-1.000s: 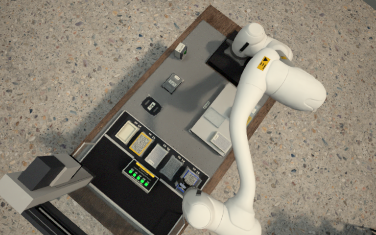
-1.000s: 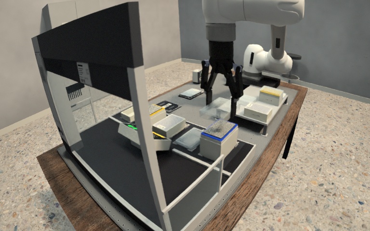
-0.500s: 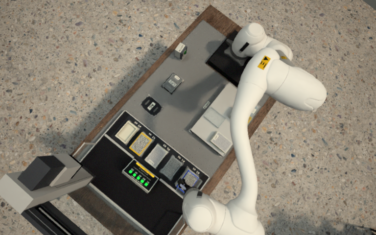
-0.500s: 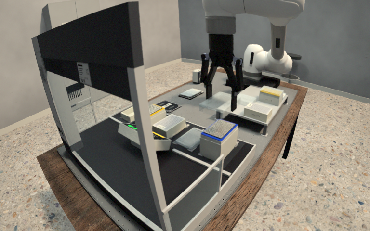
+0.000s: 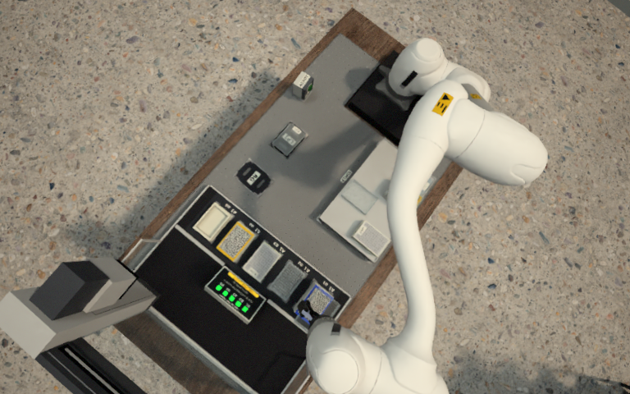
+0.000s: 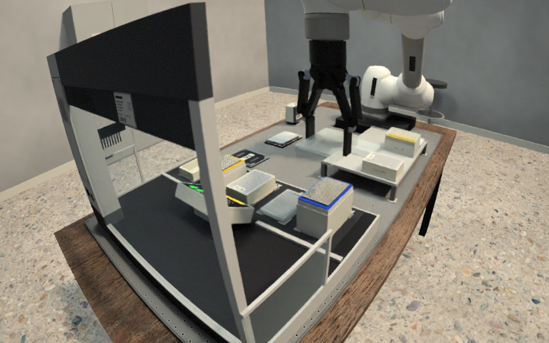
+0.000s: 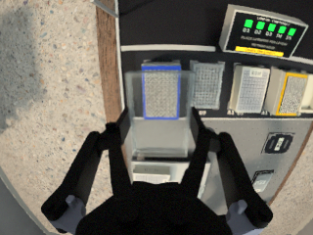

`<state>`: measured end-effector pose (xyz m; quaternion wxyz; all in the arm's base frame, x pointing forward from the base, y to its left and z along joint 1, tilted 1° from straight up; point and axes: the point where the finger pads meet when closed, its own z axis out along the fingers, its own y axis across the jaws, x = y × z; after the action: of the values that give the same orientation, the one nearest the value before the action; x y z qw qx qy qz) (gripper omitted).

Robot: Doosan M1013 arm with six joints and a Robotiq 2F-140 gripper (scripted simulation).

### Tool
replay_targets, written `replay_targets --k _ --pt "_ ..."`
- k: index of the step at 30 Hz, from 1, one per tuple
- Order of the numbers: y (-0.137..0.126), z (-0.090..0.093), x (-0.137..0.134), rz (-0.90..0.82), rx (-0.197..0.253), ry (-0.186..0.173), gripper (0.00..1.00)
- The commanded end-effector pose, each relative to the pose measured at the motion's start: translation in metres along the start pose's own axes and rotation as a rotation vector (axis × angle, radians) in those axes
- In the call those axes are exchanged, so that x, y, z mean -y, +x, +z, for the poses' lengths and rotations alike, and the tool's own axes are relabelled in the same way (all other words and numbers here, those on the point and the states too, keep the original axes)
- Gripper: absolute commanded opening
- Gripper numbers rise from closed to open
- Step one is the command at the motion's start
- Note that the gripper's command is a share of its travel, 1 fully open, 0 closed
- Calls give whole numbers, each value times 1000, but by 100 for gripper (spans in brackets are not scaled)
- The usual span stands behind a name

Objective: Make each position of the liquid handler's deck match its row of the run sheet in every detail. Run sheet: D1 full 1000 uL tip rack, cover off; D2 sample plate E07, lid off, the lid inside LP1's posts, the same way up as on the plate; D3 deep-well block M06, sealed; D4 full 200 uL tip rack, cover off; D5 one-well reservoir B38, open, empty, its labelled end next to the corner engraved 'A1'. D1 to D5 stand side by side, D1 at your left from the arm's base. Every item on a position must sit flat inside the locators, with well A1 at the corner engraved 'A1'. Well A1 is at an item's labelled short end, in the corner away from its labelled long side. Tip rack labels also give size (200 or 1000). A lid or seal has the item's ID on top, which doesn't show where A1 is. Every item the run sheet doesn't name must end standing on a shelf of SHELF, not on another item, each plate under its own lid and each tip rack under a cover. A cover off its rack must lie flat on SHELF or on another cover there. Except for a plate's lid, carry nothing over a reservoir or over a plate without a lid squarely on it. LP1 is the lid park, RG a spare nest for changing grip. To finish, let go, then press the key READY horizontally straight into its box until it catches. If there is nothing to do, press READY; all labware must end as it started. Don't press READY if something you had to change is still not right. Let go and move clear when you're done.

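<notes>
My gripper (image 6: 328, 139) is shut on a clear tip rack cover (image 6: 324, 142) and holds it level in the air, above the blue-banded tip rack. In the wrist view the cover (image 7: 160, 117) sits between the fingers, partly over the blue-banded tip rack (image 7: 160, 89). That rack (image 6: 324, 206) stands uncovered at the deck's right end. Beside it on the deck are a flat plate (image 6: 281, 205), a sealed white block (image 6: 251, 186), a yellow-banded tip rack (image 6: 232, 163) and a cream reservoir (image 6: 190, 167).
SHELF holds a yellow-banded rack (image 6: 401, 144), a white box (image 6: 382, 166) and a clear flat piece (image 5: 358, 195). The lid park (image 5: 289, 139) holds a lid. The RG nest (image 5: 251, 174) and the READY key box (image 5: 303, 84) stand behind. The handler's frame post (image 6: 214, 181) rises near the deck.
</notes>
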<state>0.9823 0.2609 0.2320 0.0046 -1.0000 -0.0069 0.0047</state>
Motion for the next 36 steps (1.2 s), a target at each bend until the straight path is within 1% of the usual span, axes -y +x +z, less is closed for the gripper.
replay_targets --k 1,10,12,15,24,27,29,36 --pt "0 -5 0 0 -2 1 10" --pt "0 -20 0 0 -2 1 10" --pt "0 -20 0 0 -2 1 10" --pt "0 -25 0 0 -2 1 10" --pt "0 -25 0 0 -2 1 10" --pt "-15 -25 0 0 -2 1 10" --pt "-15 -25 0 0 -2 1 10" --pt "-50 -25 1 0 -2 1 10"
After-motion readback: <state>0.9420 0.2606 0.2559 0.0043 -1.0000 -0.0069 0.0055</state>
